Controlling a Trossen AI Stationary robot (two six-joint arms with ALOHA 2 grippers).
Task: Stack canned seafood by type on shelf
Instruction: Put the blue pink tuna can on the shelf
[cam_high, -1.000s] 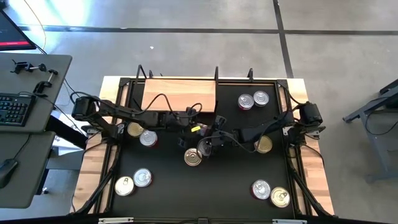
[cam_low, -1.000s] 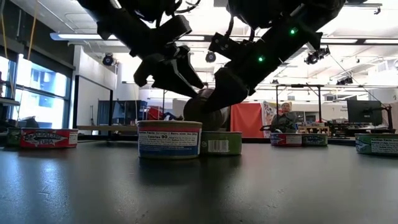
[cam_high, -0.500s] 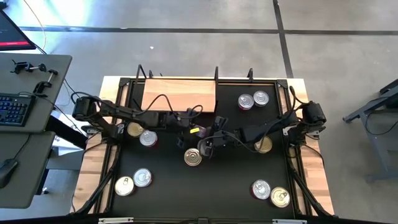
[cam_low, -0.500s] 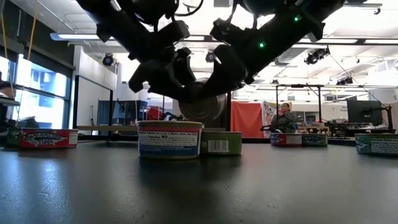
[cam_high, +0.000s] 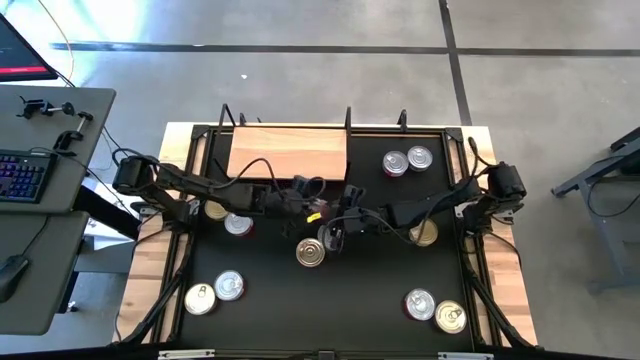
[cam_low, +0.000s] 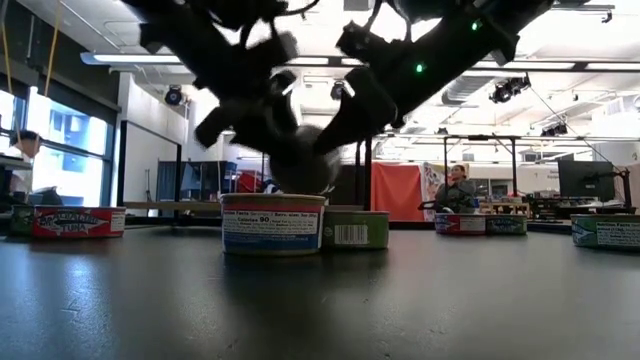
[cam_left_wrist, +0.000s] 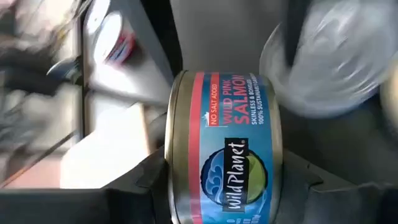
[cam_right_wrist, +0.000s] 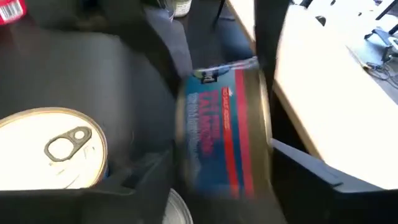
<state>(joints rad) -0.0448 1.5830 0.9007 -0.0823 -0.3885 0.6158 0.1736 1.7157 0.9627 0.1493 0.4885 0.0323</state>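
Seen from above, the left gripper (cam_high: 303, 207) reaches in from nine o'clock to mid-table. Its wrist view shows both fingers (cam_left_wrist: 140, 186) clamped on a Wild Planet salmon tin (cam_left_wrist: 224, 149) held on edge. The right gripper (cam_high: 338, 226) meets it from three o'clock, fingers (cam_right_wrist: 311, 174) spread either side of that tin. Another tin (cam_high: 310, 252) rests just toward six o'clock. The wooden shelf (cam_high: 288, 153) lies at twelve o'clock.
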